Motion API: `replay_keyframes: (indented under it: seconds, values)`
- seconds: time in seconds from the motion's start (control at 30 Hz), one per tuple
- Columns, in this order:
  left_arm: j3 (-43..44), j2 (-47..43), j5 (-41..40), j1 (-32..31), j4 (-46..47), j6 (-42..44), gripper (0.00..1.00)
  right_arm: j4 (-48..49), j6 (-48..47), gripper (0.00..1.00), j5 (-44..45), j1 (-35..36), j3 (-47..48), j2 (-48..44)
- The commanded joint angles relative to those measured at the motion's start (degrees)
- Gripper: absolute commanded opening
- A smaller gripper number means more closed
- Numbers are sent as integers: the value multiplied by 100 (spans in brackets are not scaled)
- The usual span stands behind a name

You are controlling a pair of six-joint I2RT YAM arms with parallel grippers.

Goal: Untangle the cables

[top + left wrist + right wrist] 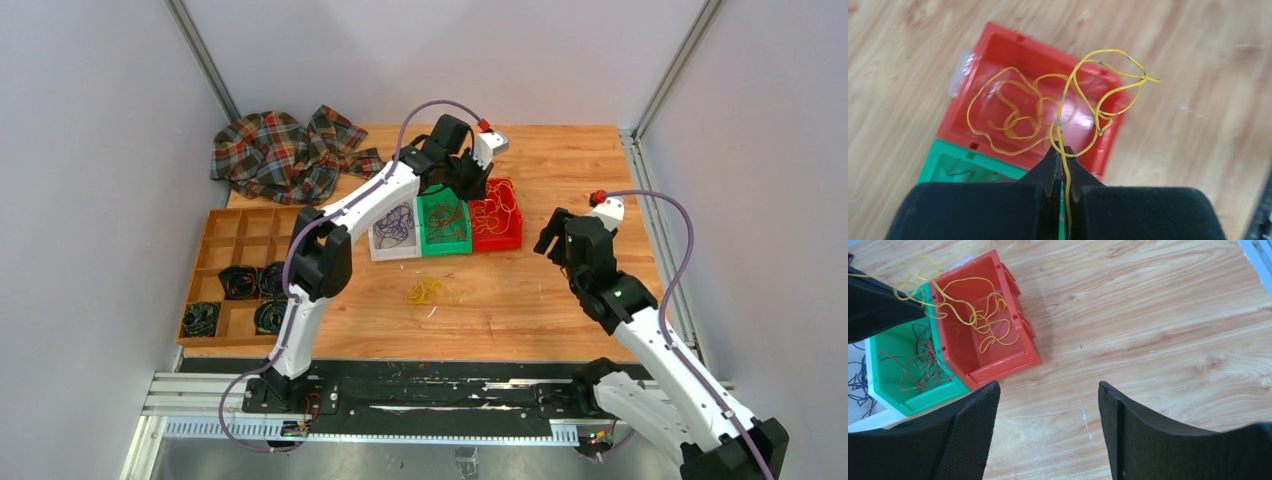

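While the left gripper [1063, 152] stands clenched on a yellow cable [1060, 112] over the red bin [1003, 37], I'd sink the loops inside the rim before releasing; right gripper [1049, 387] hangs spread, empty; another yellow tangle [425, 292] lies on the table [560, 300].

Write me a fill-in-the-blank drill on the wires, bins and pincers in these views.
1. The left pincer, over the red bin, is shut on a wire coloured ___.
2. The right pincer holds nothing and stands ___.
3. The dark red-brown wires lie in the ___ bin.
4. The purple wires lie in the ___ bin.

Missing words: yellow; open; green; white.
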Motion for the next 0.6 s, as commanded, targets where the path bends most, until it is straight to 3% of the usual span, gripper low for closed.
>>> replay_keyframes:
  seconds: [0.0, 0.13, 0.47, 0.57]
  values:
    - [69, 166, -1563, -144, 116, 833, 1, 372, -36, 72, -587, -236, 362, 303]
    - [-217, 177, -2245, -242, 480, 1317, 1, 584, -60, 71, -848, -311, 389, 555]
    - [-64, 438, -2324, -408, 599, 1475, 1, 1065, 299, 69, -1853, -757, 523, 1255]
    - [49, 517, -2324, -413, 484, 1468, 5, 1082, 310, 68, -1947, -852, 479, 1236]
